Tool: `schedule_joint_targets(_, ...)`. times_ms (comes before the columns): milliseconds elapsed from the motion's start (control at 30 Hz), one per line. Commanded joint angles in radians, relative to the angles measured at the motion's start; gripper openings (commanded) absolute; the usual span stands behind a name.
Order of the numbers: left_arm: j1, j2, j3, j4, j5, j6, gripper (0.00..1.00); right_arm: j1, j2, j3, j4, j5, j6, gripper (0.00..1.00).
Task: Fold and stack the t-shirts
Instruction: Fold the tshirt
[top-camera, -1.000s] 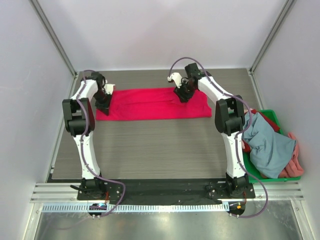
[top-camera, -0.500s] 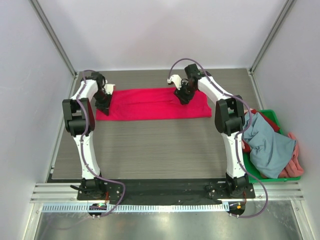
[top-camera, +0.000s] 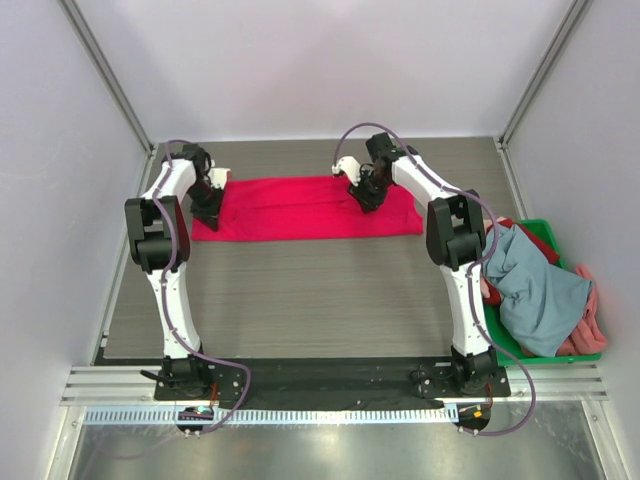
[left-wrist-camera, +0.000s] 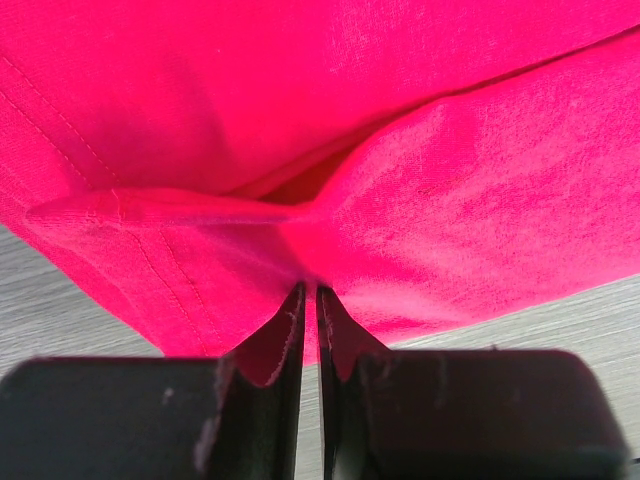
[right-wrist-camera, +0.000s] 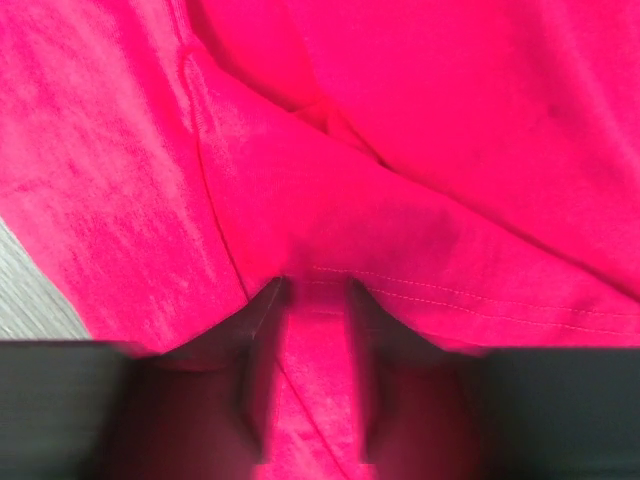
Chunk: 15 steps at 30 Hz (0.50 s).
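The right claw (top-camera: 365, 190) has sunk a little toward the crimson t-shirt (top-camera: 300, 210), while the left claw (top-camera: 207, 208) has kept its place at the shirt's other end. The shirt lies as a long band across the far part of the counter (top-camera: 300, 300), directly under both claws.

In its wrist view, the left claw is nearly closed, with only a thin sliver of red cloth visible between its fingers (left-wrist-camera: 285, 330). I judge that this corner is not yet gripped for the next fold. The right claw stands about a quarter open, with its fingers (right-wrist-camera: 262, 330) astride a stitched hem fold. The cloth between them looks loose, so I judge that this claw is settling into a grip rather than holding.

Well to the right of the right claw and nearer the arm bases sits a green crate (top-camera: 545, 355). It is heaped with a grey-blue t-shirt (top-camera: 535, 285) and a salmon-pink t-shirt (top-camera: 592, 318), which are still unfolded. Nothing lies between the 2 claws except the shirt itself. The layered hems under the right claw could let it catch only 1 layer.
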<state>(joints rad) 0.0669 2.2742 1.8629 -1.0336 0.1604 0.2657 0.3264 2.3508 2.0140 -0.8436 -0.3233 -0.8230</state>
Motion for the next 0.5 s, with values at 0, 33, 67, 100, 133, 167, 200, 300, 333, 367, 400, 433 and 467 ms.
schedule_joint_targets(0, 0.008, 0.057, -0.014, 0.007, -0.033, 0.003, 0.1, 0.01, 0.002, 0.04, -0.006, 0.015, -0.025, 0.32)
schedule_joint_targets(33, 0.008, 0.056, -0.016, 0.009, -0.033, 0.003, 0.1, 0.01, -0.001, 0.04, -0.008, 0.018, -0.028, 0.24)
schedule_joint_targets(67, 0.008, 0.056, -0.018, 0.009, -0.033, 0.004, 0.1, 0.011, -0.004, 0.04, -0.006, 0.021, -0.033, 0.17)
schedule_joint_targets(100, 0.007, 0.056, -0.018, 0.01, -0.033, 0.003, 0.1, 0.011, -0.007, 0.043, -0.005, 0.027, -0.036, 0.13)
schedule_joint_targets(133, 0.008, 0.053, -0.021, 0.01, -0.033, 0.003, 0.1, 0.011, -0.015, 0.046, -0.003, 0.03, -0.041, 0.06)
schedule_joint_targets(167, 0.007, 0.05, -0.024, 0.012, -0.033, 0.006, 0.1, 0.014, -0.018, 0.051, 0.001, 0.035, -0.045, 0.04)
schedule_joint_targets(200, 0.008, 0.05, -0.025, 0.013, -0.033, 0.006, 0.1, 0.02, -0.025, 0.058, 0.011, 0.049, -0.048, 0.02)
schedule_joint_targets(300, 0.008, 0.041, -0.034, 0.018, -0.027, 0.001, 0.1, 0.033, -0.045, 0.078, 0.058, 0.067, -0.074, 0.01)
schedule_joint_targets(333, 0.008, 0.038, -0.039, 0.018, -0.025, 0.003, 0.1, 0.039, -0.047, 0.086, 0.081, 0.079, -0.083, 0.01)
schedule_joint_targets(367, 0.008, 0.03, -0.041, 0.023, -0.024, 0.0, 0.1, 0.046, -0.042, 0.094, 0.092, 0.087, -0.097, 0.01)
schedule_joint_targets(400, 0.008, 0.028, -0.042, 0.023, -0.022, -0.002, 0.1, 0.052, -0.036, 0.112, 0.104, 0.095, -0.102, 0.01)
schedule_joint_targets(433, 0.007, 0.025, -0.042, 0.021, -0.019, -0.005, 0.1, 0.068, -0.028, 0.12, 0.136, 0.113, -0.107, 0.01)
schedule_joint_targets(467, 0.007, 0.025, -0.042, 0.021, -0.016, -0.003, 0.1, 0.075, -0.018, 0.124, 0.162, 0.131, -0.111, 0.01)
